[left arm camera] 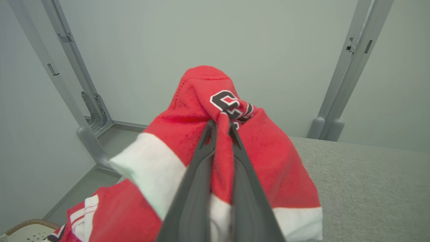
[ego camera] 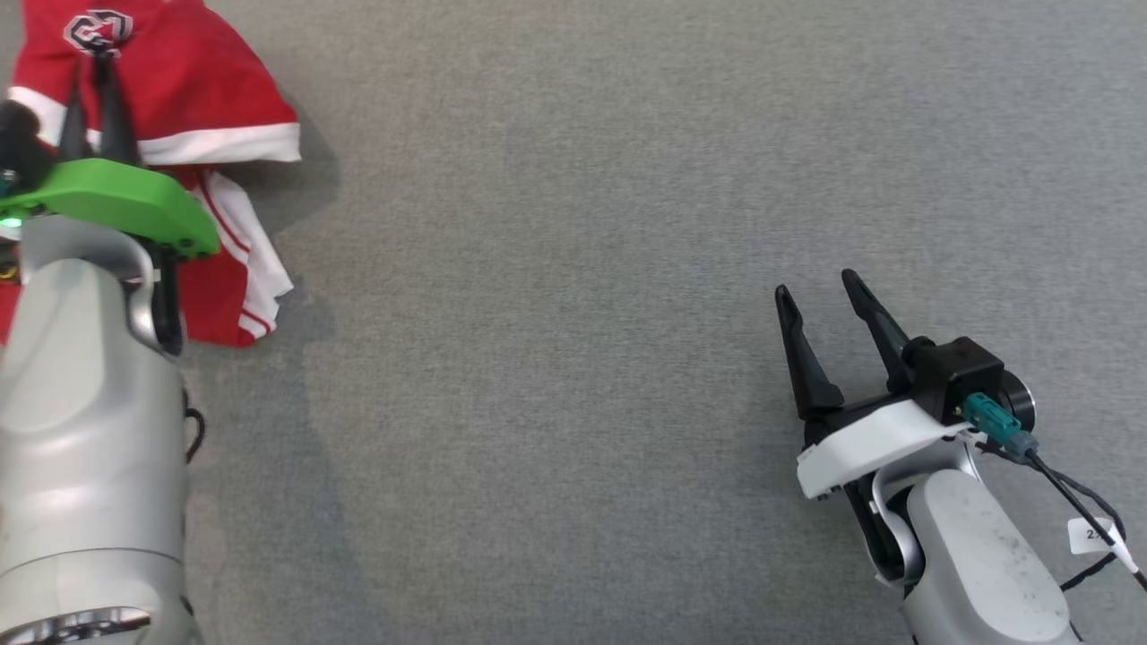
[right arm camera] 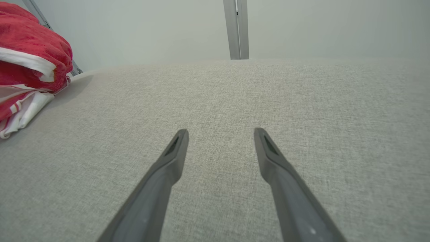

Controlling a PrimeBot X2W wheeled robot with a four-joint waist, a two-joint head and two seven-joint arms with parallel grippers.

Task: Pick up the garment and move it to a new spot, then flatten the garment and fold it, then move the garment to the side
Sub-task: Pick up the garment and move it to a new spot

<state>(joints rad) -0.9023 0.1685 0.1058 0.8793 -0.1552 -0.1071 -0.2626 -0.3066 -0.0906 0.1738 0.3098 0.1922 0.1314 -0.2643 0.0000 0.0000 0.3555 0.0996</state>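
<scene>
From the head camera, a crumpled red knit garment with white bands hangs bunched over the far left of the grey fabric-covered desk, partly under the left arm. The left claw, behind its green wrist cover, reaches into the cloth just below a black-and-white emblem, its two dark fingers drawn close together. Well apart from it, at the lower right, the right claw with its white wrist cover is over bare desk, fingers spread in a wide V with nothing between them. Along the left wrist camera, the left claw's jaws are pinched tight on a raised fold of red cloth right beside the emblem; the garment drapes down on both sides of the fingers, a white band crossing it, with pale grey frame posts and a plain wall behind. Along the right wrist camera, the right claw's fingers stand far apart and hold nothing, while the garment hangs from the left claw at the upper left edge of that view.
</scene>
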